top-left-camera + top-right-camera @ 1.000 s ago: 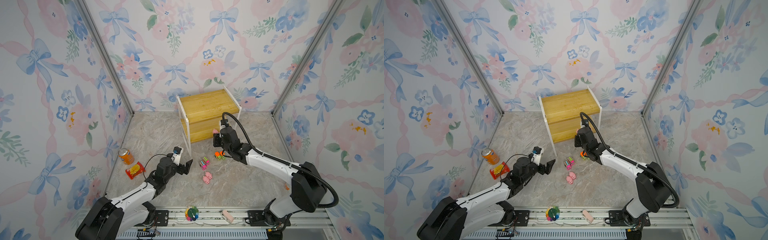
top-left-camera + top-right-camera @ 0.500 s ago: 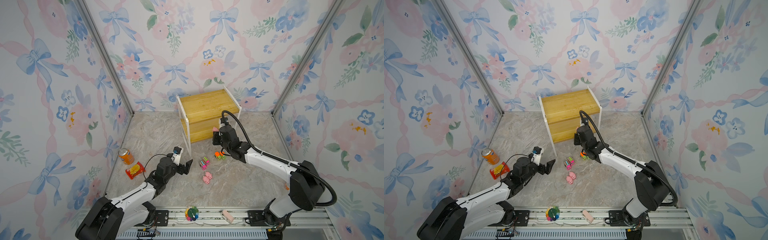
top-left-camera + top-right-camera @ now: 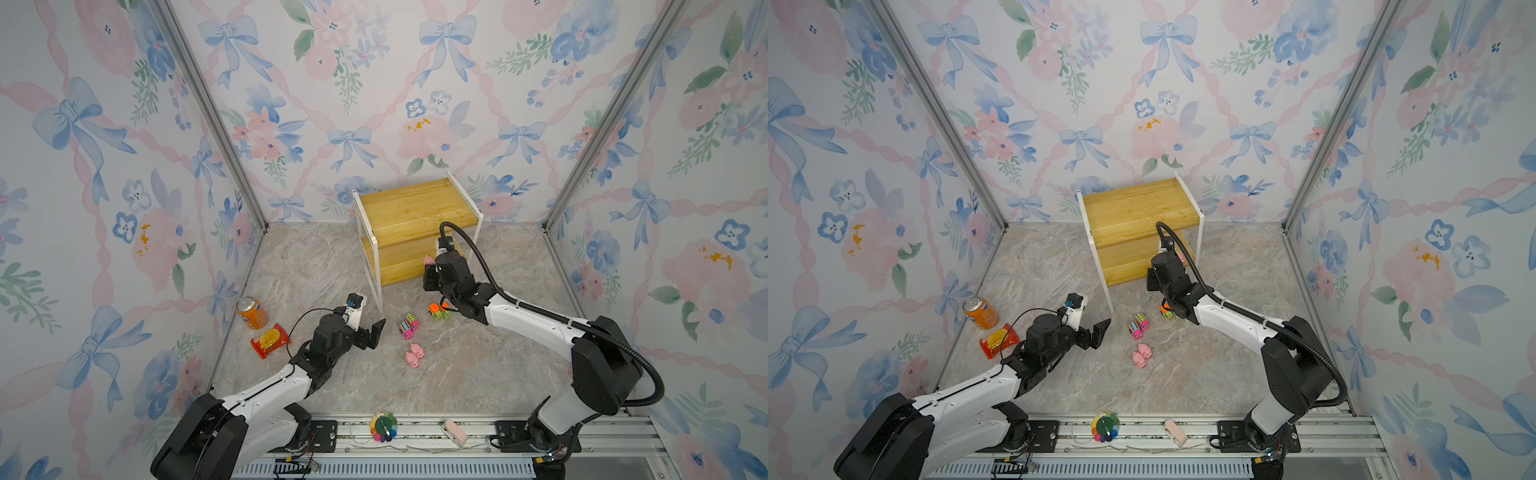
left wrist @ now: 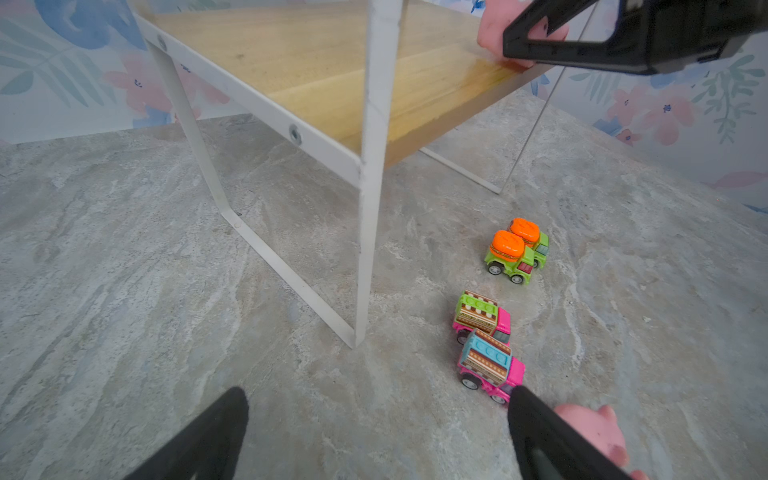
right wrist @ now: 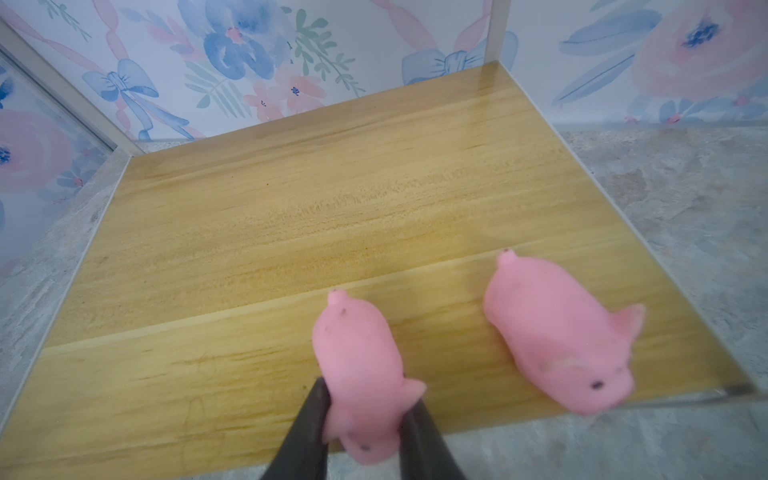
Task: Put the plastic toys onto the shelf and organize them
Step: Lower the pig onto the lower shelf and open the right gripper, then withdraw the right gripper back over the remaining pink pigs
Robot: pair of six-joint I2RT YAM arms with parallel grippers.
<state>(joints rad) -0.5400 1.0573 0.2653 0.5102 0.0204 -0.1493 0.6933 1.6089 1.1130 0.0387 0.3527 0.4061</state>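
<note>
Toys sit on the desk (image 3: pixel 478 374) in both top views. The pink trucks (image 3: pixel 409 325) and two loose pigs (image 3: pixel 414 355) are just ahead of the left pincer (image 3: pixel 368 332). The green trucks (image 3: pixel 439 311) are just behind the right pincer (image 3: pixel 429 266), which is at the lower board of the shelf (image 3: pixel 411 208).

Left wrist view: the left pincer is spread wide and empty, with one loose pig beside a finger.

Right wrist view: the right pincer is clamped on the held pig (image 5: pixel 361 365) at the board's front edge. A second pig (image 5: pixel 557 336) lies on the board just beside it.

My fingers (image 5: pixel 305 436) are black; each pig (image 5: pixel 361 374) pink; the shelf (image 5: pixel 291 199) yellow wood, white-framed; two trucks (image 4: pixel 509 257) green, orange-topped.
</note>
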